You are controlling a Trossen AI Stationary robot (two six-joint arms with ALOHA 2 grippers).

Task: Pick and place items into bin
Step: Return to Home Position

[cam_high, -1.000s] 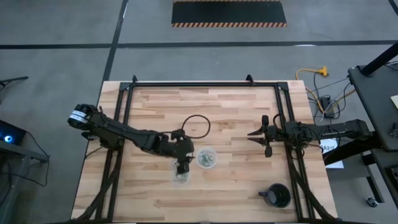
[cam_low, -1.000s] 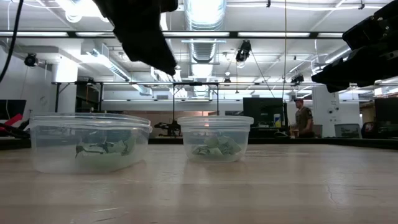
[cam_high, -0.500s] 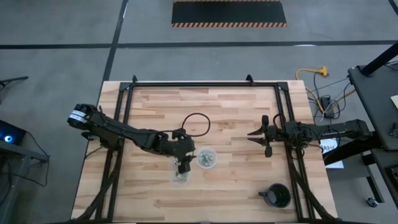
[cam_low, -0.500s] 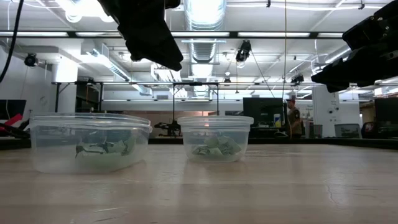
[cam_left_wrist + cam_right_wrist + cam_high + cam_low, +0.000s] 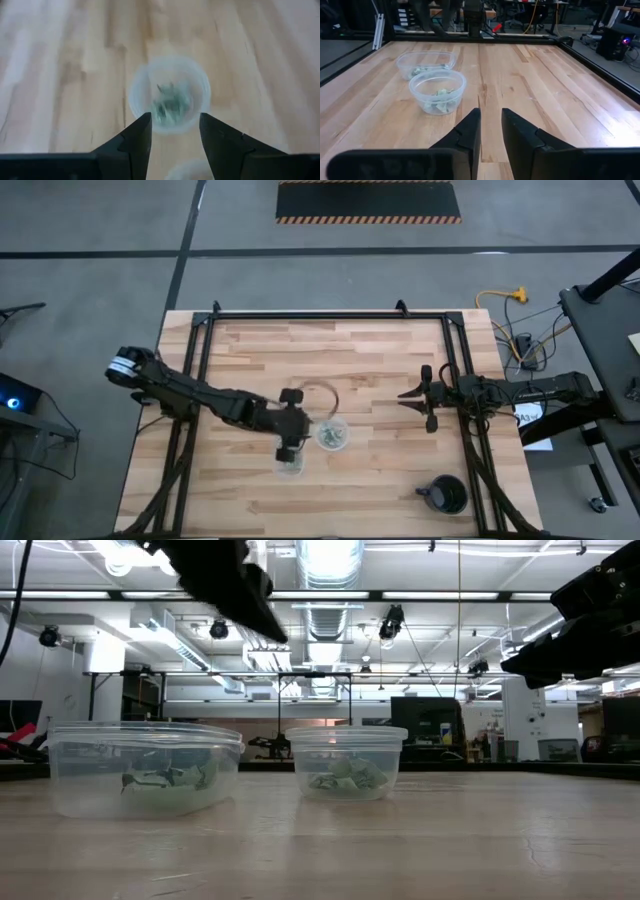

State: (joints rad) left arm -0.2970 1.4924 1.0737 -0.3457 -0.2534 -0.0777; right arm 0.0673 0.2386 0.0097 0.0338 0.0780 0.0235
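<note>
A light wooden table [image 5: 370, 350] in a black metal frame carries two small clear plastic tubs, one round and one rectangular, close to its middle. One tub [image 5: 346, 431] holds tiny pale green pieces [image 5: 332, 436]. The other tub [image 5: 298, 470] stands just beside it, nearer the left edge, and the left gripper [image 5: 286, 452] hangs over it. The right gripper [image 5: 408, 395] waits near the right edge. A black round mug [image 5: 447, 495] stands in the right corner, well apart from the tubs.

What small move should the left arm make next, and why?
Probably raise the left gripper and draw it back toward its own side: its jaws stand open and empty over a clear bin, green packets lie in both bins, and none shows loose on the table.
</note>
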